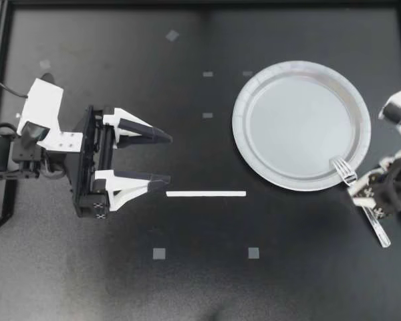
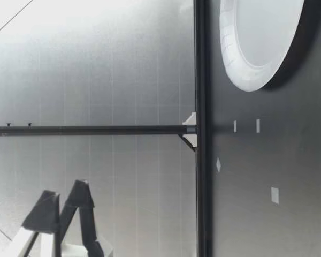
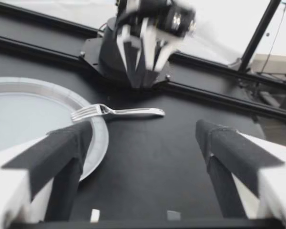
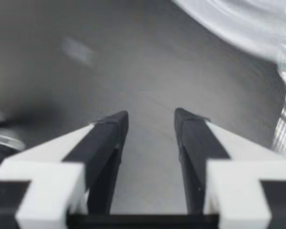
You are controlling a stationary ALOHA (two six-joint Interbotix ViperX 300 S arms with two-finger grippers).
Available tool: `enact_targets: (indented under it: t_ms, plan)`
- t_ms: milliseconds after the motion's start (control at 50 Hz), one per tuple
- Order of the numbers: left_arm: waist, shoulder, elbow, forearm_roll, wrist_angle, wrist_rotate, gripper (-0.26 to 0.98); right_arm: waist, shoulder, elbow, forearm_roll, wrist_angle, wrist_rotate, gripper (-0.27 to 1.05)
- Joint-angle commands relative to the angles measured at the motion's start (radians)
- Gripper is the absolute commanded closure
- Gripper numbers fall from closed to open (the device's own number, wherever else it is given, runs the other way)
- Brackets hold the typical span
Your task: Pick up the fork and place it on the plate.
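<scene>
The fork (image 1: 346,172) lies with its tines on the plate's (image 1: 240,127) right rim and its handle out on the table (image 1: 207,281). I judge it could slide off if my right gripper (image 1: 371,199), spread and empty above it, brushes the handle. My left gripper (image 1: 169,158) hangs spread, well apart at left. The left wrist view shows the whole fork, whereas from above the right gripper hides part of the handle.

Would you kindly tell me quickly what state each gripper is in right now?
Left gripper: open, empty.
Right gripper: open, empty; the silver metal fork lies free, tines on the round grey plate.
</scene>
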Motion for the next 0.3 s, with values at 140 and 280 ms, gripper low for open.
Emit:
enact_targets:
  t_ms: [140, 280]
  plan:
    - [-0.002, -0.026, -0.011, 0.003, -0.009, 0.075, -0.08, 0.005, 0.008, -0.087, -0.186, -0.345, -0.052, 0.29]
    - [-0.002, -0.054, -0.017, 0.002, -0.028, 0.08, -0.08, 0.005, 0.074, -0.109, -0.362, -0.557, -0.176, 0.29]
